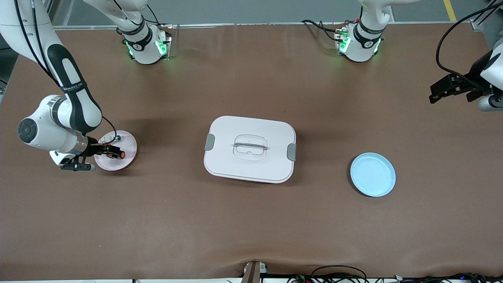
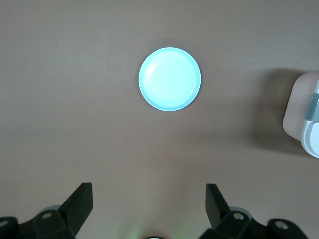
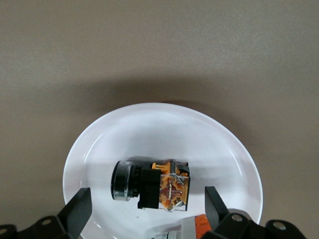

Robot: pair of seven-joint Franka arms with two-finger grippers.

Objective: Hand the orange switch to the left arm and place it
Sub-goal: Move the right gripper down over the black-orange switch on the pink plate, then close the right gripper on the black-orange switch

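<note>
1. We see the right gripper (image 3: 147, 198) low over the pink plate (image 1: 128, 144), in the middle band of the front view at the right arm's end of the table. Its jaws are spread wide, one finger (image 3: 79, 200) on each side of the orange switch (image 3: 149, 185) and not yet touching it. We read this as lining up for the pick.
2. The orange switch lies on its side in the pink plate, black barrel and orange-marked body across the gap between the fingers. That suits a grasp along its length.
3. The left gripper (image 1: 448, 88) waits in the air in the upper part of the front view, over bare table (image 1: 251, 220) at the left arm's end. Its jaws are spread and empty. The light-blue plate (image 2: 169, 78) sits in the upper middle of its wrist view, so we judge it is placed to receive the switch for delivery there.
4. The box (image 1: 250, 148) stands lidded at the centre of the frame, between the two plates. It blocks the straight path, which is probably why the handover needs both arms.
5. Our count:
   - two arms and two grippers
   - two plates, one pink and one light blue
   - one box with two grey clips
   - one orange switch
   - one small green-tipped part (image 1: 116, 138), also on the pink plate
</note>
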